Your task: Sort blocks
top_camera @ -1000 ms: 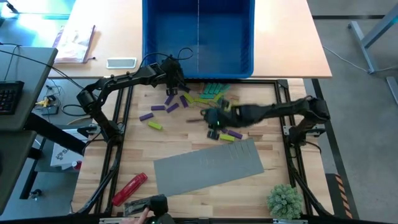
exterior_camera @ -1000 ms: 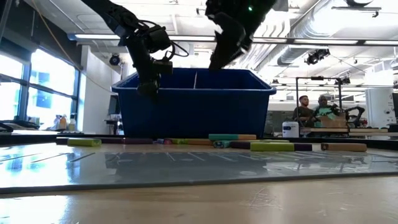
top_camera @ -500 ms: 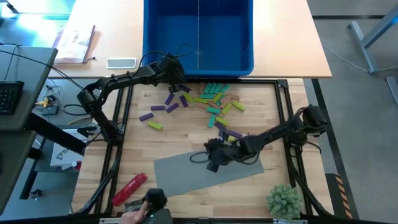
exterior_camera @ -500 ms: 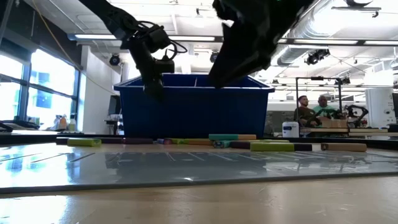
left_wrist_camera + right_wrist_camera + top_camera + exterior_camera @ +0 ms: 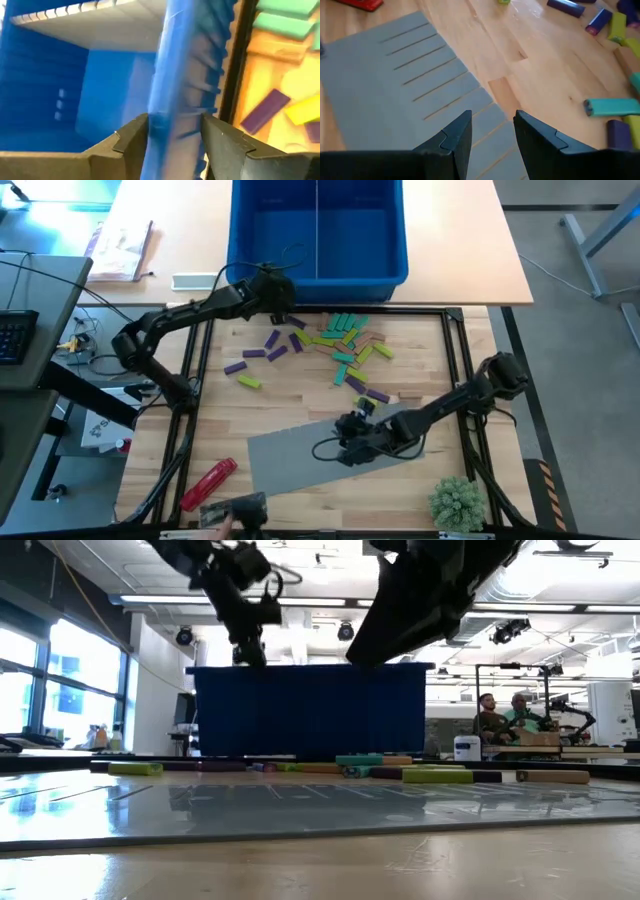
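Note:
The blocks lie loose on the wooden table. A heap of teal, lime and tan ones (image 5: 345,340) is just in front of the blue bin (image 5: 320,230). Purple ones (image 5: 265,350) lie to its left, and the low view shows the blocks as a row (image 5: 370,762). My left gripper (image 5: 275,285) (image 5: 175,125) is at the bin's near wall, left of its middle, part open across the rim. My right gripper (image 5: 338,450) (image 5: 492,125) hangs open over the grey mat (image 5: 300,460), holding nothing. A teal block (image 5: 612,106) lies off to its side. My left gripper straddles the near wall's rim (image 5: 167,107) of the blue bin, one finger inside the bin and one outside. The fingers come slanting down from the table's near left side, across the rim. The bin's near side (image 5: 310,710) is raised and the bin tips toward the far edge.
A red cylindrical tool (image 5: 208,482) lies near the front left and a green tuft (image 5: 458,502) at the front right. A phone (image 5: 195,281) and a booklet (image 5: 118,250) lie left of the bin. Black frame rails (image 5: 455,340) border the work area. People sit in the room behind (image 5: 505,715).
My right gripper has swung from above the block heap toward the table's near edge and down, rolling as it went, and now hangs over the grey mat. My left gripper has risen with the bin's near rim, so the bin's near side has tipped up toward the far edge.

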